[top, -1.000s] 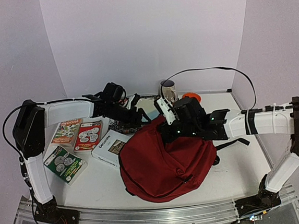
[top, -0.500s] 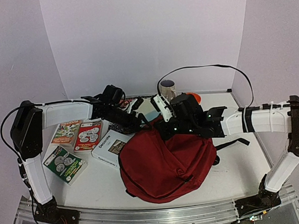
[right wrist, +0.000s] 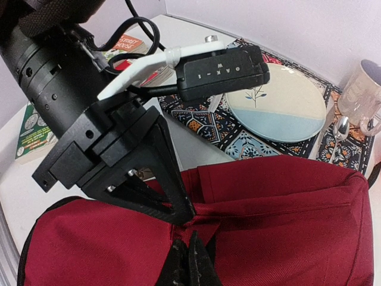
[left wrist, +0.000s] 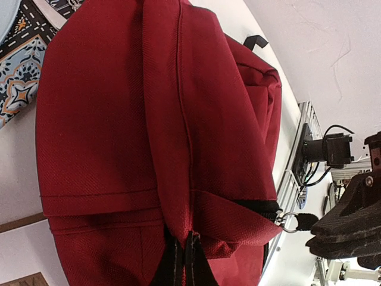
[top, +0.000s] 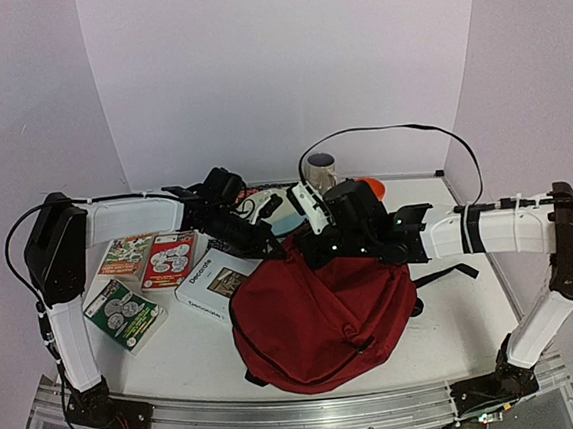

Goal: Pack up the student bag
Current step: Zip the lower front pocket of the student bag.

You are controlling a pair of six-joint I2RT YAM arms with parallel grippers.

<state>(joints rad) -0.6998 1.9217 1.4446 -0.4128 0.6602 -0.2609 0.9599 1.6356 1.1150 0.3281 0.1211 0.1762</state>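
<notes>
The student bag, dark red with black zippers, lies on the table in front of both arms. My left gripper is shut on a fold of red fabric at the bag's far upper edge. Its black fingertips pinch that fold in the left wrist view. My right gripper is shut on the same bunched edge right beside it. In the right wrist view the right gripper holds the fabric just below the left gripper. A zipper pull ring hangs at the bag's side.
Three books and a white book lie left of the bag. Behind it are a patterned mat with a plate, a spoon and a mug. An orange object sits near the back wall.
My left gripper has closed on the bag's upper edge next to the right gripper. The left gripper has shifted slightly right and to the front, the right gripper slightly left.
</notes>
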